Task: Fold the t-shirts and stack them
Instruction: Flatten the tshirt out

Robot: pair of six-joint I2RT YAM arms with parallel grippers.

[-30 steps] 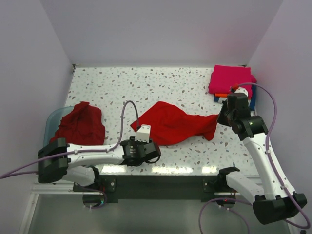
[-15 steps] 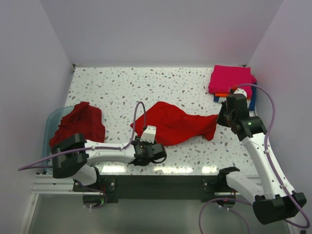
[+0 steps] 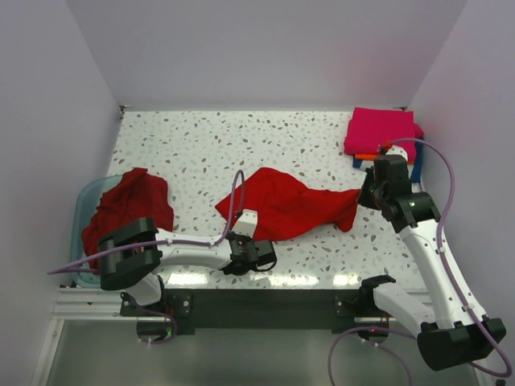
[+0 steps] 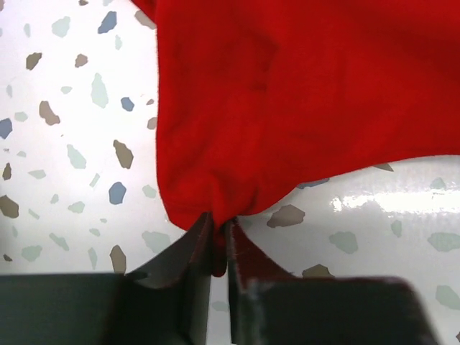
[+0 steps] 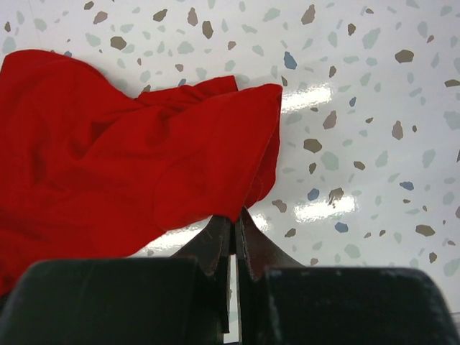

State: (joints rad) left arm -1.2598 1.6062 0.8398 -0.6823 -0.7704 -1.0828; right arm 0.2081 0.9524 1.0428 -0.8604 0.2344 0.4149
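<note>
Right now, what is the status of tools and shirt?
Left tool shut on red t-shirt, near edge. Right tool shut on its right end. Shirt crumpled mid-table, not folded. Pink stack just behind right tool.

Bright, even light; sharp focus; glare on the table (image 3: 283, 280).

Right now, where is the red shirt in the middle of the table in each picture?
Top external: the red t-shirt lies crumpled mid-table.
Left wrist: it fills the upper part, with a corner pinched in the left pincer.
Right wrist: it covers the left side, with its edge in the right pincer.
Shared landmark: the speckled tabletop.
</note>
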